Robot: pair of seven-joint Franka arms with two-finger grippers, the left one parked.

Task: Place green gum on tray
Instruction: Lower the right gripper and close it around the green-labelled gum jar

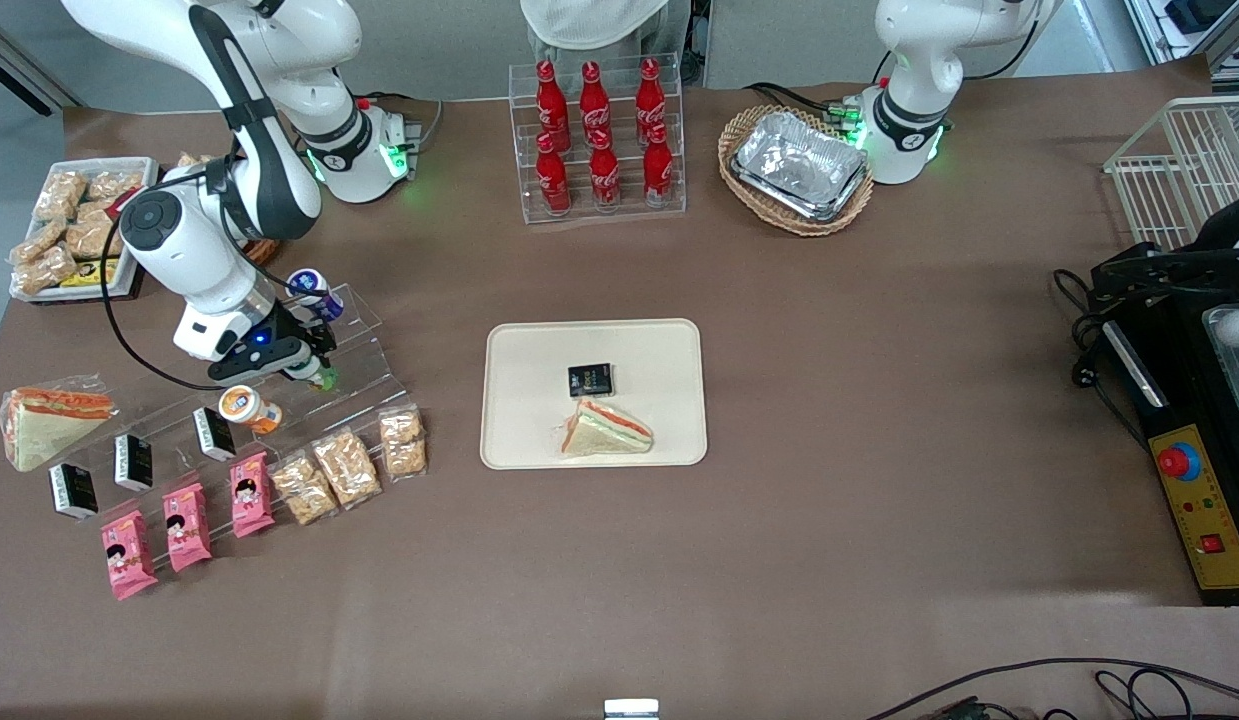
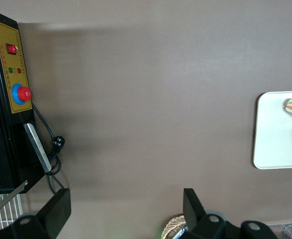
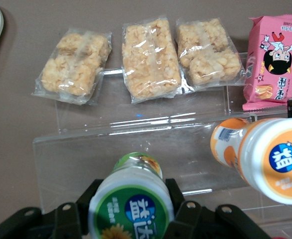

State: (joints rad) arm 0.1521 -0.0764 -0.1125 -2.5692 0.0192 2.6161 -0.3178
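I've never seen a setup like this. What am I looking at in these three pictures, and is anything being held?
Two white robot arms stand at a brown table; one works. One picture looks down from the front, the other two come from cameras on the arms' wrists. The working arm's gripper is at a clear stepped display stand, its fingers shut on the green gum, a small green bottle. An orange bottle stands beside it. The cream tray, mid-table, already holds a sandwich and a small black packet.

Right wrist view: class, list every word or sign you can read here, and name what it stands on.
"益达" on the green gum's white lid, held between the hand's fingers above the clear shelf.
"益达" on the orange gum's lid, partly cut off.
Characters on the pink snack pack: too blurred to read.
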